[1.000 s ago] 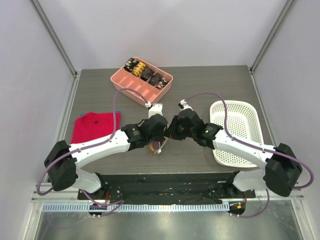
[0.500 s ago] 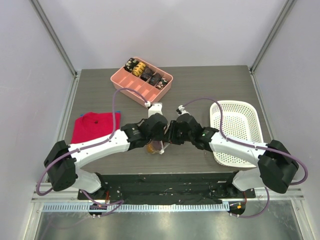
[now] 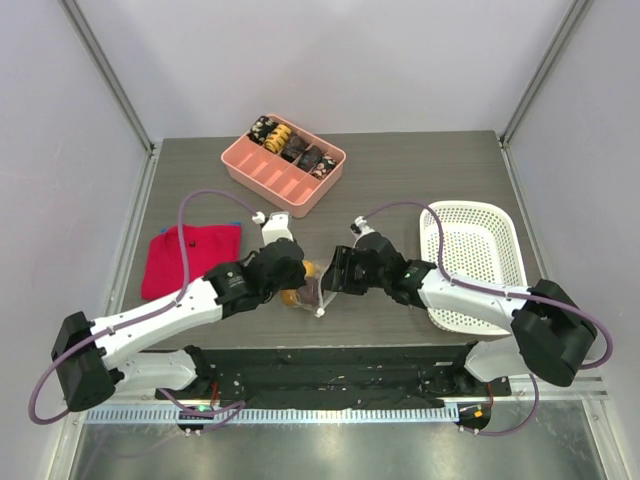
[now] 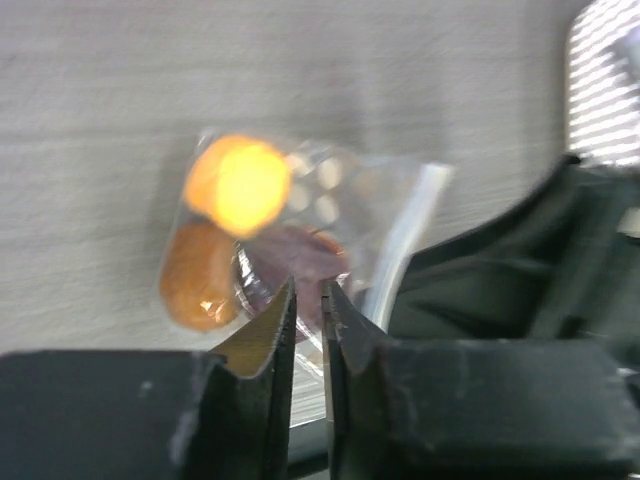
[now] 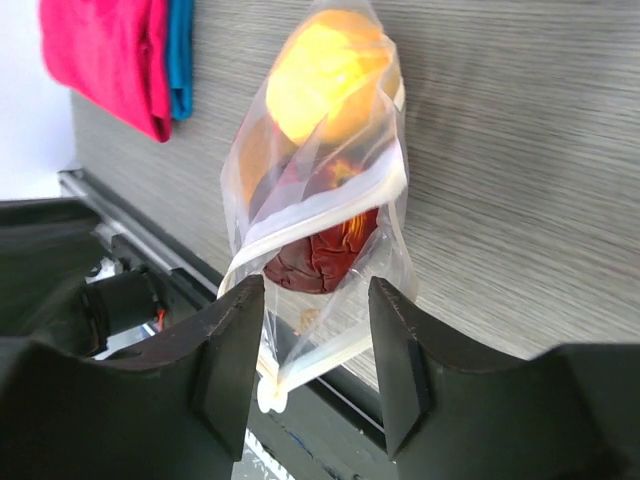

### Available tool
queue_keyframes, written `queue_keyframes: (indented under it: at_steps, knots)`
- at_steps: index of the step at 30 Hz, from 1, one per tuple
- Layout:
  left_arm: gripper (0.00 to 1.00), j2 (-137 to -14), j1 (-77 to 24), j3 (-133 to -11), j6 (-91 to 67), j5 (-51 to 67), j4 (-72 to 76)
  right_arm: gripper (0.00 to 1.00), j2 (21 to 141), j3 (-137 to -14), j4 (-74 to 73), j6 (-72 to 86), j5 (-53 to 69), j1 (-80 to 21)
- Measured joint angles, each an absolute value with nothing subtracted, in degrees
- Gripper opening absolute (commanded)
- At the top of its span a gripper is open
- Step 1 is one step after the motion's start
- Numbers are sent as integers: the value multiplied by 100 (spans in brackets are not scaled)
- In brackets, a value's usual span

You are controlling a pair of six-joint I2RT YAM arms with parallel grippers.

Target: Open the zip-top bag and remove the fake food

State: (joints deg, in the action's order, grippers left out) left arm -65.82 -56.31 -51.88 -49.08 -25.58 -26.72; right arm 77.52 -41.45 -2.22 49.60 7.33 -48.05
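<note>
The zip-top bag (image 3: 308, 290) rests on the table between my two grippers, its white zip strip (image 5: 330, 200) parted at the mouth. Inside is the fake food: an orange piece (image 5: 325, 70) and a dark red-purple piece (image 5: 320, 255); the left wrist view also shows an orange-brown piece (image 4: 198, 275). My right gripper (image 5: 315, 300) is open, a finger on each side of the bag's mouth. My left gripper (image 4: 308, 300) sits just behind the bag (image 4: 390, 210), its fingers a narrow gap apart with nothing between them.
A pink divided tray (image 3: 250, 165) with dark and striped pieces stands at the back. A white basket (image 3: 505, 235) sits at the right, a folded red cloth (image 3: 190, 255) at the left. The black front rail (image 3: 330, 365) runs close in front of the bag.
Both grippers went from shut to parted, the right one widely. My left arm moved slightly to the left, still close to the bag. The bag has dropped lower onto the table.
</note>
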Motion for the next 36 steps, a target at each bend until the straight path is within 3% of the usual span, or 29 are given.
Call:
queue_keyframes:
  at_steps: [7,15,20,27,29,33,36]
  knots:
    - [5,-6984,-5461,-4556,-5210,-2547,-2781,55,7902,-3865,475,4971,1090,-4805]
    - [2,-7225,-5312,-4453,-5216,-2604,-2598,53,8200,-3754,1116,4993,1326,-4805]
    - [2,-7411,-5312,-4388,-5231,-2687,-2322,38,8381,-3483,1734,5103,1339,-4805]
    - [1,-7509,-5295,-4281,-5253,-2812,-1925,33,8897,-3177,2674,5341,1323,-4805]
    - [1,-7564,-5284,-4274,-5260,-2810,-1852,33,8971,-3083,2869,5391,1308,-4805]
    - [1,-7714,-5277,-4058,-5293,-2775,-1828,50,8991,-2967,3079,5430,1240,-4805]
    - [1,-7778,-5280,-3874,-5341,-2735,-1874,56,8993,-2967,3223,5417,1192,-4805]
